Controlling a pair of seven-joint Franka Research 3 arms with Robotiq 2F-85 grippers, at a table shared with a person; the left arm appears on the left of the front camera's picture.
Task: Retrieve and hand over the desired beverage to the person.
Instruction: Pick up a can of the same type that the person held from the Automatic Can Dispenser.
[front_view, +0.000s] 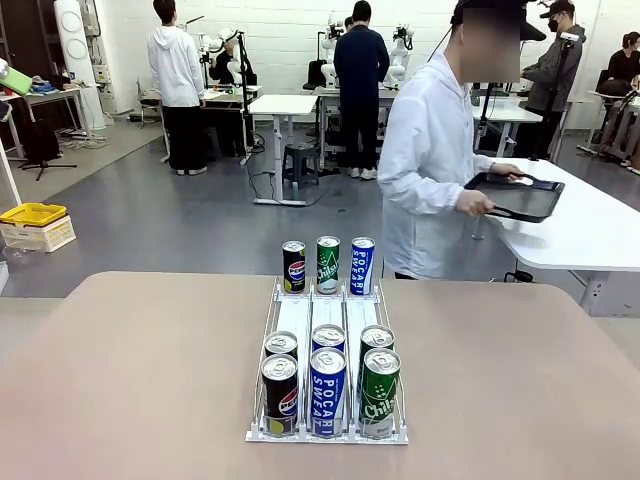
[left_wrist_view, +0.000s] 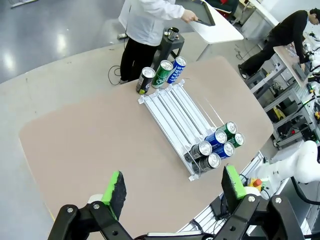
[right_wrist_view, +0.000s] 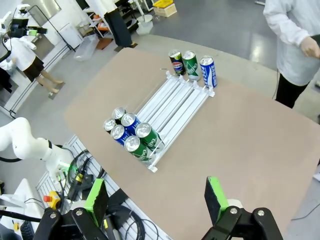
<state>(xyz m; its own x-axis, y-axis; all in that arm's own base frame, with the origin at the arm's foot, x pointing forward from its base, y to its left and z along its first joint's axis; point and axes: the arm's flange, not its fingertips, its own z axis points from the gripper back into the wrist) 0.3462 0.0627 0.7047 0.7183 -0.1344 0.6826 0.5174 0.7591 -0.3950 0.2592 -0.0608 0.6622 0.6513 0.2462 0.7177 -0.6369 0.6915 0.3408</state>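
Observation:
A white three-lane rack lies in the middle of the brown table. At its far end stand a black Pepsi can, a green can and a blue Pocari can. Several more cans of the same kinds fill its near end. Nothing marks which beverage is desired. The person stands beyond the far edge, turned away, holding a black tray. My left gripper hangs open high above the table, the rack well ahead of it. My right gripper is open too, high over the near edge.
A white table stands behind the person at the right. Other people work at benches in the back. A yellow crate sits on a pale box at the far left. Bare tabletop lies on both sides of the rack.

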